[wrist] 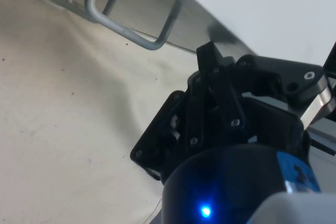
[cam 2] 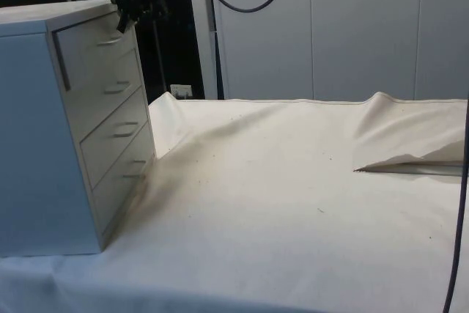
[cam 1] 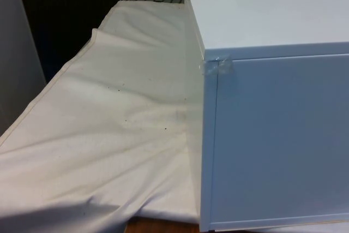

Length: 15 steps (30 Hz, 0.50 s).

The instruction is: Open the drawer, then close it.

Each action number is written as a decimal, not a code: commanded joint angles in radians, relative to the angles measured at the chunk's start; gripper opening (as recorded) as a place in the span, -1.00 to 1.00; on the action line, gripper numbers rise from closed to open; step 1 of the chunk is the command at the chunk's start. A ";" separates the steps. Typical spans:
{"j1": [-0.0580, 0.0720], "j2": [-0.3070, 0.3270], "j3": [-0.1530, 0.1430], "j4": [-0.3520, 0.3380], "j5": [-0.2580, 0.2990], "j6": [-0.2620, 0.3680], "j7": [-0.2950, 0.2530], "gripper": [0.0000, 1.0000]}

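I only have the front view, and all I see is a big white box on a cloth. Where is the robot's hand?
Observer: That box is a chest of drawers turned away from you. In the side view, the gripper is up by the chest's top front edge.
Visitor: How many drawers does it have?
Observer: Four, stacked one above another, each with a metal handle.
Visitor: Is it holding one?
Observer: No. In the wrist view the top drawer's handle is near the gripper but apart from it.
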 commanded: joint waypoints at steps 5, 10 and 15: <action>0.001 0.000 -0.001 0.002 -0.002 -0.001 0.001 -1.00; 0.004 -0.011 -0.001 -0.007 -0.008 -0.010 0.010 -1.00; 0.010 -0.035 0.001 -0.026 -0.017 -0.019 0.020 -1.00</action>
